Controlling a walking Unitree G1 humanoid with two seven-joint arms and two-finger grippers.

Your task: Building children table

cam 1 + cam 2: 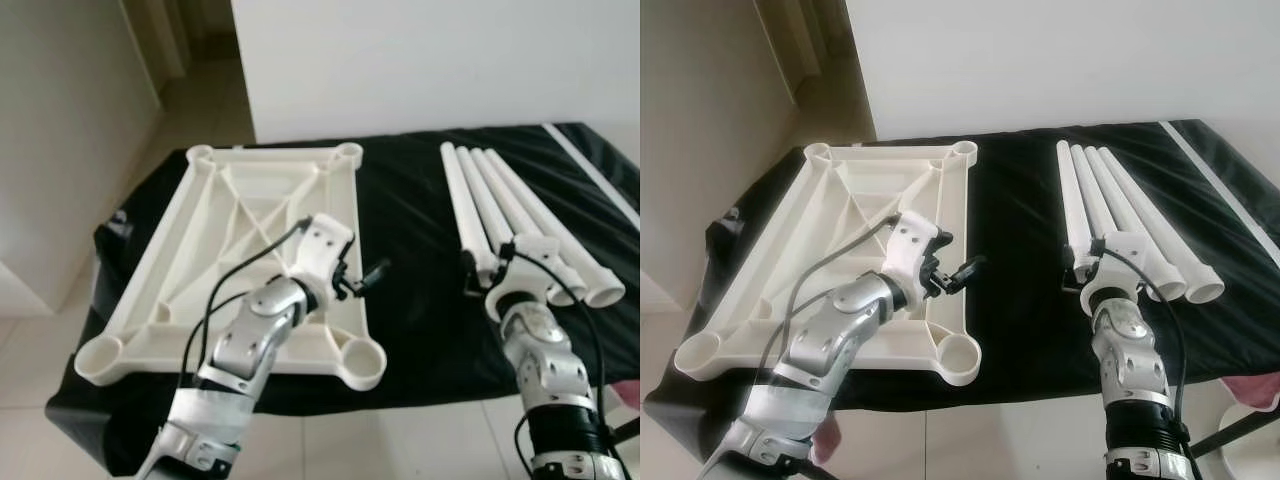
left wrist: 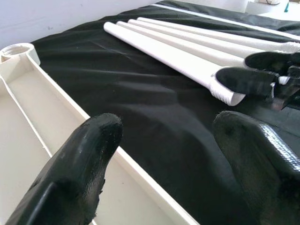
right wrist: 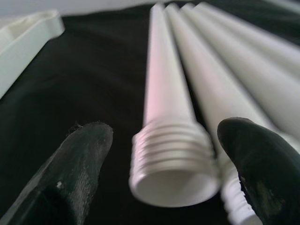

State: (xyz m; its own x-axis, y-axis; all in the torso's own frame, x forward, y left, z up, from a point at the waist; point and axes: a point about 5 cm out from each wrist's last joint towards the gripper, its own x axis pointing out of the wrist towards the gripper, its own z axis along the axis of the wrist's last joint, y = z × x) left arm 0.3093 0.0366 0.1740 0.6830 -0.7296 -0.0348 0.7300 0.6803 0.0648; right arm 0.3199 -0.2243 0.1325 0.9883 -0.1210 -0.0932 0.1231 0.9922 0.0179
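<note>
A black cloth [image 1: 420, 300] is covering the worktop and carrying everything else in front of a white wall [image 1: 420, 60], with pale floor tiles [image 1: 30, 360] lying beside and below it. The cream tabletop [image 1: 190, 250] is lying upside down on the robot's left half of the cloth, its ribbed underside facing up and a round leg socket [image 1: 360, 360] sitting at each corner. Four white legs [image 1: 500, 210] are lying side by side on the right half, touching one another, their threaded ends pointing toward the robot and well apart from the tabletop. The left arm [image 1: 250, 340] is reaching over the near right part of the tabletop, and the left hand [image 1: 368, 276] is hovering at the tabletop's right rim with its fingers [image 2: 79, 164] spread apart, one over the cream rim and the other over bare cloth, holding nothing. The right arm [image 1: 545, 370] is stretching toward the near ends of the legs, and the right hand [image 3: 173, 164] is open, its two black fingers [image 3: 70, 168] straddling the threaded end [image 3: 173, 164] of the leftmost leg without closing on it. A thin white strip [image 1: 595, 170] is running along the cloth's far right edge.
</note>
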